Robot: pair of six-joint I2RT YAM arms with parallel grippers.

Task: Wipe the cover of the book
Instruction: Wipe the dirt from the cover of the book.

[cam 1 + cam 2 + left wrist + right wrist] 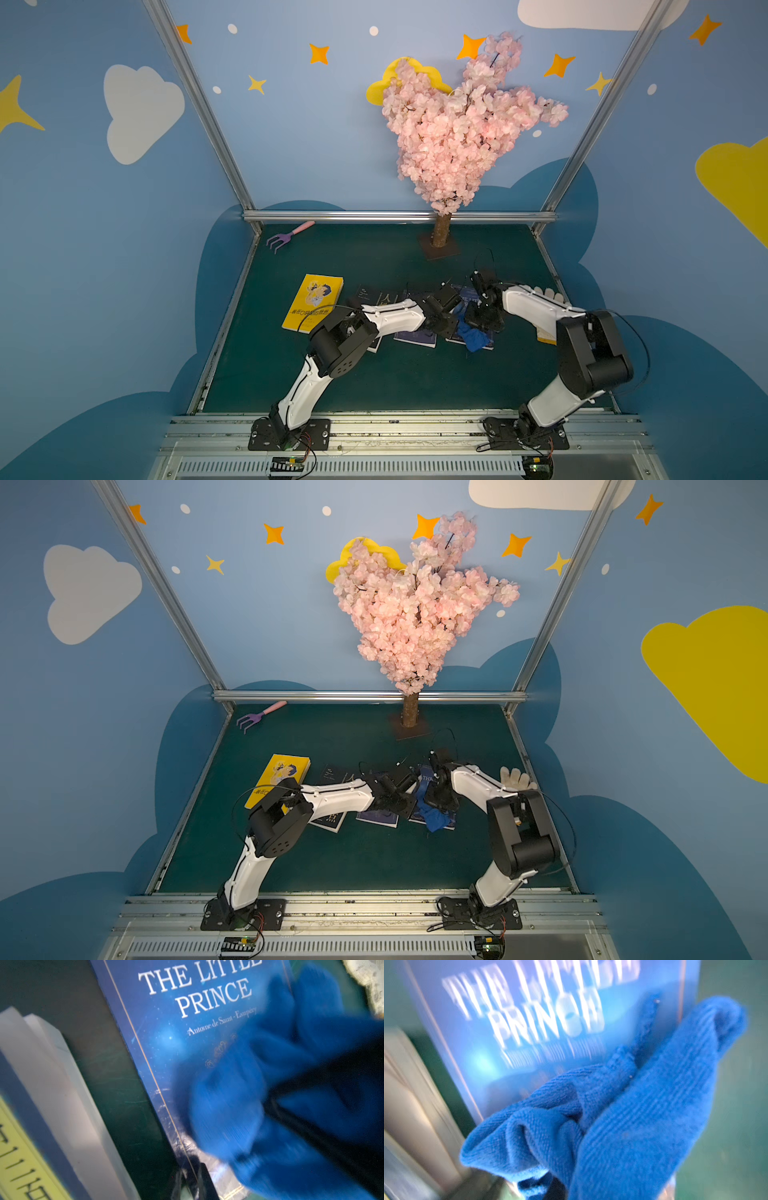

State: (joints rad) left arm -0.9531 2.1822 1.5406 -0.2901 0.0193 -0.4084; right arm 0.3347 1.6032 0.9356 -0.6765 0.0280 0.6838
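In both top views the left arm [390, 320] rises from its base at the near edge of the desk [374, 382]. It folds at the elbow and stretches low to the right across a row of dark books [368, 296]. The left pincer [445, 329] tips down at the left edge of the Little Prince book [426, 778]. The right arm [536, 307] stands taller, elbow high, with the forearm reaching left and the wrist bent down. The right pincer [483, 319] sits over the same book, just beside the left one. A blue cloth [473, 338] bunches under it, lying on the book's near part and spilling past its near edge. The book lies flat on the desk, right of the middle. A yellow book [313, 301] lies well to its left, and a white glove [515, 777] lies behind the right forearm.

The left wrist view shows the cover, titled THE LITTLE PRINCE. The left pincer's dark fingertips [205, 1180] stand close together at the cover's long edge by its gold line. Whether they grip it I cannot tell. The blurred cloth touches the cover past the author's name, with the right pincer's dark body among its folds.

In the right wrist view the cloth fills the foreground, gathered tight in the right pincer's closed jaws and resting on the cover by the blurred title.
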